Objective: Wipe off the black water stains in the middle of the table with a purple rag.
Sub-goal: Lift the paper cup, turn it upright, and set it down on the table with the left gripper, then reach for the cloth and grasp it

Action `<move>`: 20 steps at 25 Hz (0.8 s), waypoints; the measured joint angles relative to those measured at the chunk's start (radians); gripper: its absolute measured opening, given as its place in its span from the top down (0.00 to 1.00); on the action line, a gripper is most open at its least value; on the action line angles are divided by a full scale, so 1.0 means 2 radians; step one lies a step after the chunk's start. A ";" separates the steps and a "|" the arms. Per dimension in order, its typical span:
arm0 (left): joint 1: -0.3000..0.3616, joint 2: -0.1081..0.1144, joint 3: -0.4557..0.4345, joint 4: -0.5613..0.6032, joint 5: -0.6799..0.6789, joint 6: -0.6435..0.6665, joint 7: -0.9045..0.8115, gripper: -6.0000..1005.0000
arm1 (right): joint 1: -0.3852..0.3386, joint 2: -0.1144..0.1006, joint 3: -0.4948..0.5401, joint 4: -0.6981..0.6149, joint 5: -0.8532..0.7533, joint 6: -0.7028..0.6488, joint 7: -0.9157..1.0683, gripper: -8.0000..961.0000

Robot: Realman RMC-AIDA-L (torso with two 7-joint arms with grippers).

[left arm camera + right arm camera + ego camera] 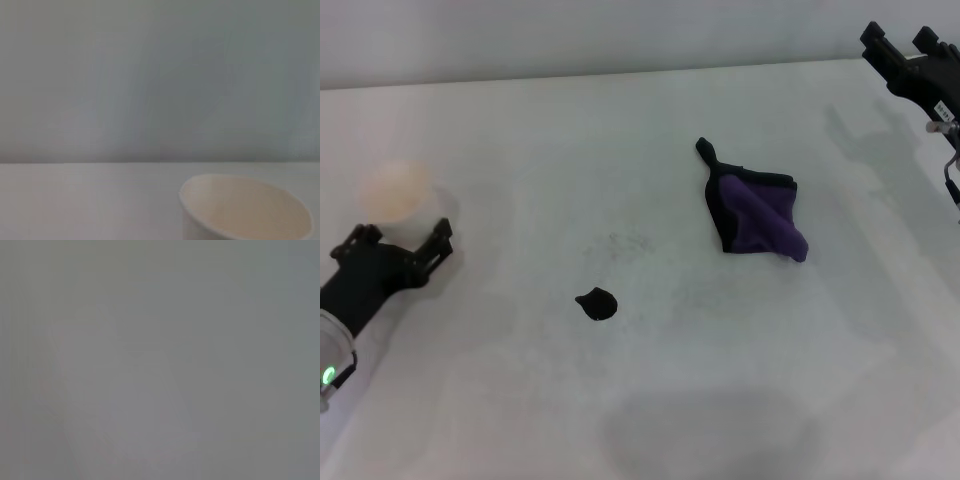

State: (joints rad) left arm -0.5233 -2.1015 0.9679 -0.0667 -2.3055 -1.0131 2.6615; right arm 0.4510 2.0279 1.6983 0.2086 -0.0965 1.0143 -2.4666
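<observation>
The purple rag (760, 215), with a black border and a thin black tail, lies crumpled on the white table (650, 150), right of the middle. The black water stain (597, 304), a small glossy blob, sits near the middle, apart from the rag. My right gripper (903, 40) is open and empty, raised at the far right edge, well away from the rag. My left gripper (402, 235) is open and empty at the left side, far from the stain. The right wrist view shows only a blank grey surface.
A white paper cup (395, 190) stands just beyond my left gripper's fingers; it also shows in the left wrist view (247, 212). A pale wall runs behind the table's far edge (620, 72). Faint grey smudges (625, 243) mark the tabletop.
</observation>
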 joint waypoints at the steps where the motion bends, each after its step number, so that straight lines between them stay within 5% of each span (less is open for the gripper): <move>1: 0.000 0.000 0.000 0.000 0.008 0.000 0.006 0.23 | 0.000 0.000 0.000 0.000 0.000 0.000 0.000 0.11; 10: 0.019 -0.001 -0.003 -0.001 0.023 -0.027 0.018 0.23 | -0.005 0.000 0.000 0.000 0.000 0.000 0.000 0.11; 12: 0.022 -0.001 -0.004 -0.001 0.023 -0.032 0.016 0.12 | -0.007 0.000 0.000 0.000 0.000 0.001 0.000 0.11; 20: 0.049 0.002 -0.001 -0.017 0.028 -0.093 0.013 0.12 | -0.009 0.000 0.000 0.000 -0.001 0.001 0.000 0.11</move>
State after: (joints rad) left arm -0.4248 -2.0973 0.9658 -0.0999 -2.2496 -1.1994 2.6879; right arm 0.4327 2.0279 1.6981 0.2086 -0.0993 1.0169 -2.4666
